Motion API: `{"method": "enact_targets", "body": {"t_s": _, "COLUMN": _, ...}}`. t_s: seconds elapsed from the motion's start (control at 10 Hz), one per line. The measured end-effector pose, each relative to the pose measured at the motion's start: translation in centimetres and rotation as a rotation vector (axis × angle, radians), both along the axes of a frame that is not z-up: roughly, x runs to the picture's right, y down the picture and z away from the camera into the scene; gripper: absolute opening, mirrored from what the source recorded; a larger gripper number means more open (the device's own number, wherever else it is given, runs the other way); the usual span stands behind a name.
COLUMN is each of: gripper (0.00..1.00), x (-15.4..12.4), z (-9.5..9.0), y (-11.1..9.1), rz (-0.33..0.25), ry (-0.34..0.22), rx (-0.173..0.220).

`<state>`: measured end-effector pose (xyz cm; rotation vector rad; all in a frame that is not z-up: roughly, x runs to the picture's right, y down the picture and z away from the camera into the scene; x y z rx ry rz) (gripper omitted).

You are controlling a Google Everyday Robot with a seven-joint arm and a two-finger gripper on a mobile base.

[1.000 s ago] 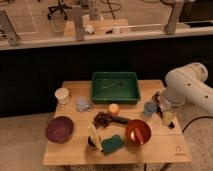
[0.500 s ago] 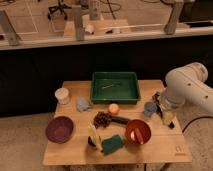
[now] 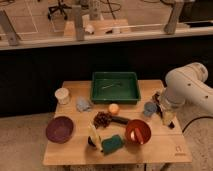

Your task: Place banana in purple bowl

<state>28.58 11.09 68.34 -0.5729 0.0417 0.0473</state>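
Gripper point(image 3: 161, 106) hangs at the right edge of the worktop point(image 3: 70, 154); it is spread. Banana point(image 3: 93, 134) lies well to its left, between purple bowl point(image 3: 59, 129) and red bowl point(image 3: 137, 132), beside a green sponge point(image 3: 113, 144).

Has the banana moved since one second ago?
No. The banana keeps its place between the purple bowl and red bowl; the gripper hangs at the table's right edge.

Matt wooden table point(image 3: 167, 147) beneath right-side gripper point(image 3: 161, 106)
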Motion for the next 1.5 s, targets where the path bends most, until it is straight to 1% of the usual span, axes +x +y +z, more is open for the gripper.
{"method": "enact_targets", "body": {"t_s": 0.6, "gripper": 0.80, "x": -0.1, "z": 0.0, "y": 0.0, "rz": -0.001, "ry": -0.002, "rx": 0.000}}
{"method": "enact_targets", "body": {"t_s": 0.7, "gripper": 0.80, "x": -0.4, "z": 0.1, "y": 0.0, "rz": -0.014, "ry": -0.016, "rx": 0.003}}
{"method": "enact_targets", "body": {"t_s": 0.8, "gripper": 0.80, "x": -1.4, "z": 0.2, "y": 0.2, "rz": -0.052, "ry": -0.051, "rx": 0.007}}
{"method": "enact_targets", "body": {"t_s": 1.0, "gripper": 0.80, "x": -5.0, "z": 0.3, "y": 0.7, "rz": -0.138, "ry": -0.131, "rx": 0.014}}
{"method": "enact_targets", "body": {"t_s": 1.1, "gripper": 0.80, "x": -8.0, "z": 0.3, "y": 1.2, "rz": -0.193, "ry": -0.186, "rx": 0.020}}
{"method": "enact_targets", "body": {"t_s": 1.2, "gripper": 0.80, "x": -10.4, "z": 0.3, "y": 1.5, "rz": -0.237, "ry": -0.230, "rx": 0.026}}
{"method": "enact_targets", "body": {"t_s": 1.5, "gripper": 0.80, "x": -18.0, "z": -0.4, "y": 3.3, "rz": -0.392, "ry": -0.392, "rx": 0.045}}
